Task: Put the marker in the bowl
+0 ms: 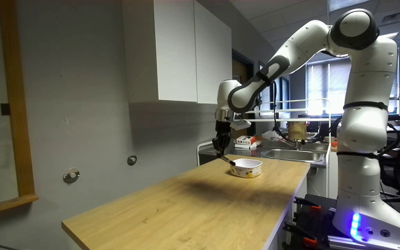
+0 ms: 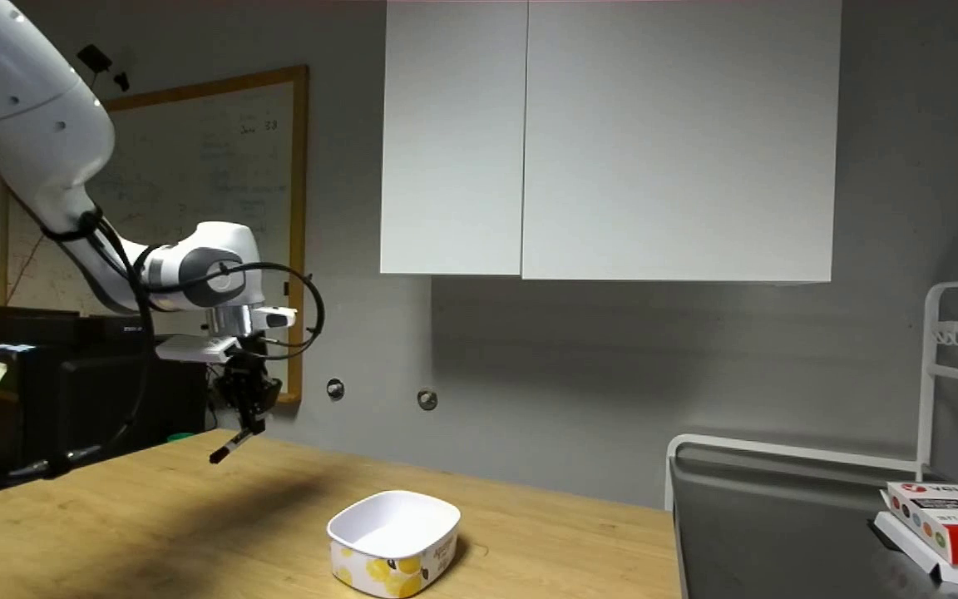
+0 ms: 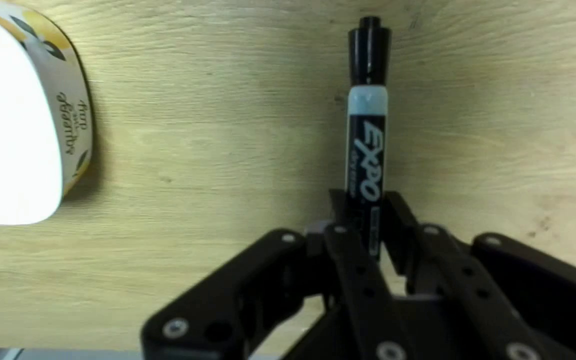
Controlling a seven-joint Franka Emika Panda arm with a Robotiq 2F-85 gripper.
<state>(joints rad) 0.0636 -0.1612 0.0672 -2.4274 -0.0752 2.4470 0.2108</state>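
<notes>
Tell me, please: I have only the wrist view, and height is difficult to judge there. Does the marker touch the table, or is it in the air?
Observer: In the air. In an exterior view, the marker is held above the table, not touching it.
Operator: Thank you. Is it level in the fingers?
Observer: No, it is tilted: in both exterior views, the end with the black cap is lower than the held end.
Operator: My picture cuts off the bowl at the left edge. What shape has the complete rim?
Observer: Four-sided with rounded corners; both exterior views show it whole.
</notes>
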